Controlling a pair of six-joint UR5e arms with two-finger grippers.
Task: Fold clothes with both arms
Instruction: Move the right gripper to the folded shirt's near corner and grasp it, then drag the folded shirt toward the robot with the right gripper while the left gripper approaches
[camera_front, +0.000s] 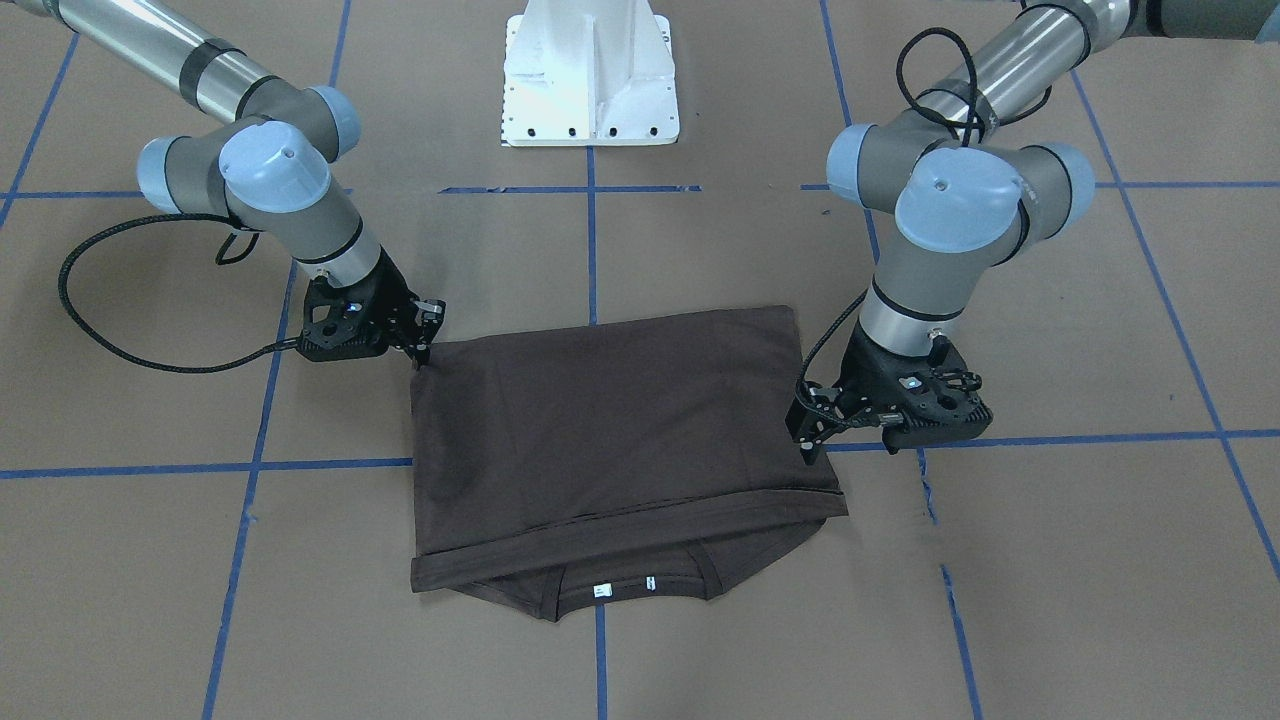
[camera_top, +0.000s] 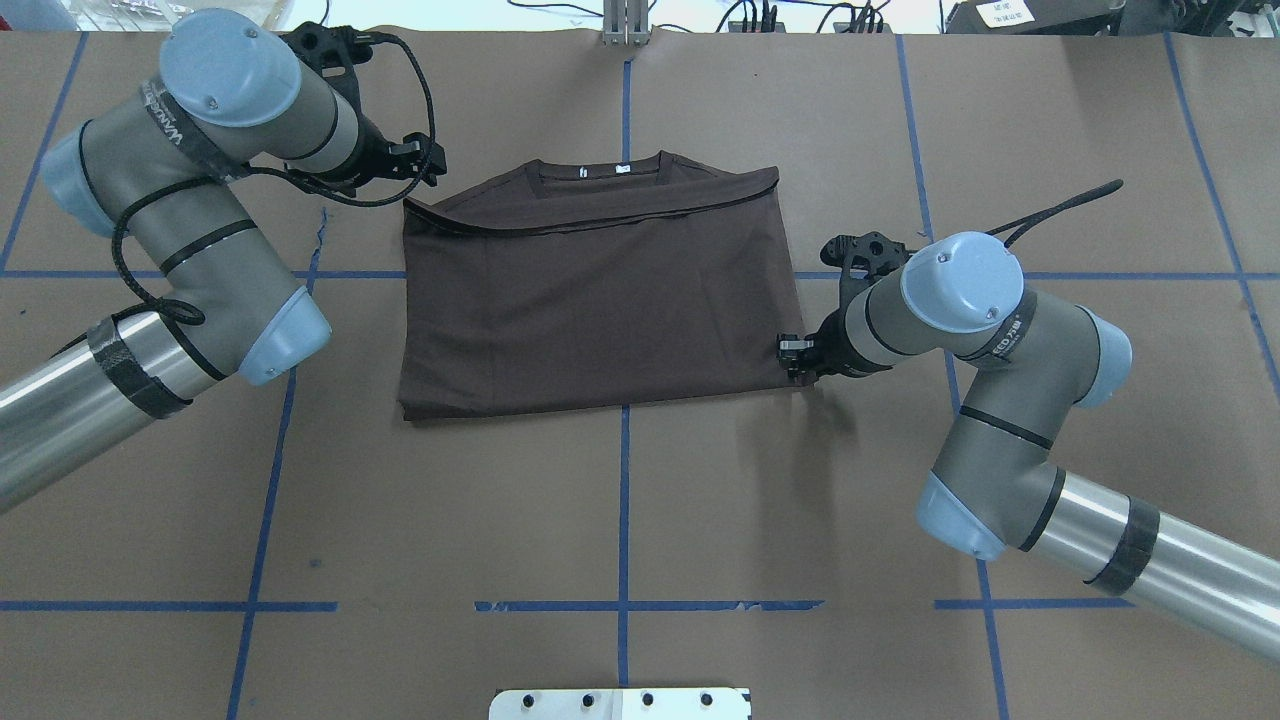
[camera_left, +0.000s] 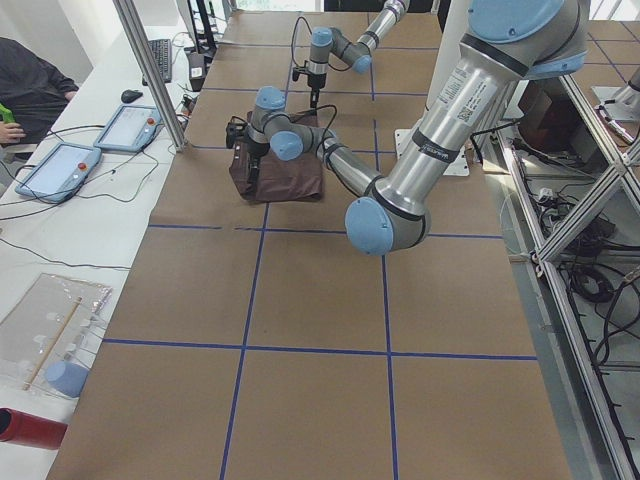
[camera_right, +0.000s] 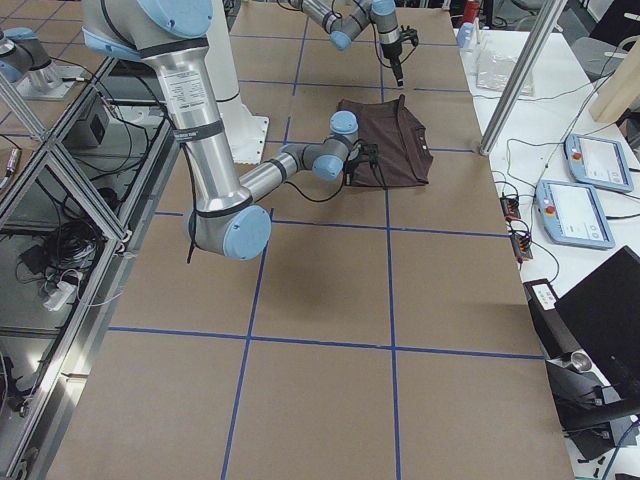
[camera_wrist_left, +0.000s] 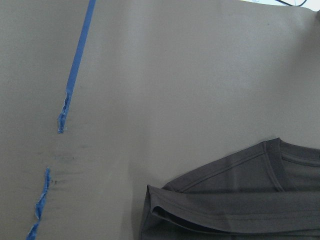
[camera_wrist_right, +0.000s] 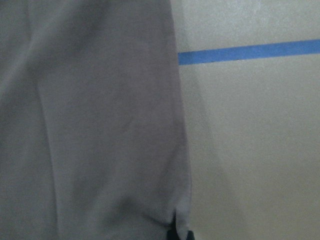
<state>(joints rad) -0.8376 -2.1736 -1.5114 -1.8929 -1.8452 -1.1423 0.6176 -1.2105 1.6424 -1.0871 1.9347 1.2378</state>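
Brown T-shirt (camera_front: 620, 420): right gripper (camera_front: 421, 352) touching corner, left gripper (camera_front: 808, 443) just beside edge.

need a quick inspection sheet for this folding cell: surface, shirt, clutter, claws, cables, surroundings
surface: brown paper with a blue tape grid; torn tape near the left claw.
job's things: T-shirt folded into a rectangle, with collar and white tags on the side far from the robot.
clutter: nothing seen.
claws: right claw looks pinched on the shirt's near corner; left claw is off the shirt by the collar-side corner, open or shut unclear.
cables: black cable loops out from the right wrist; another cable arcs over the left wrist.
surroundings: white pedestal; touch pendants and a seated person at the side bench.
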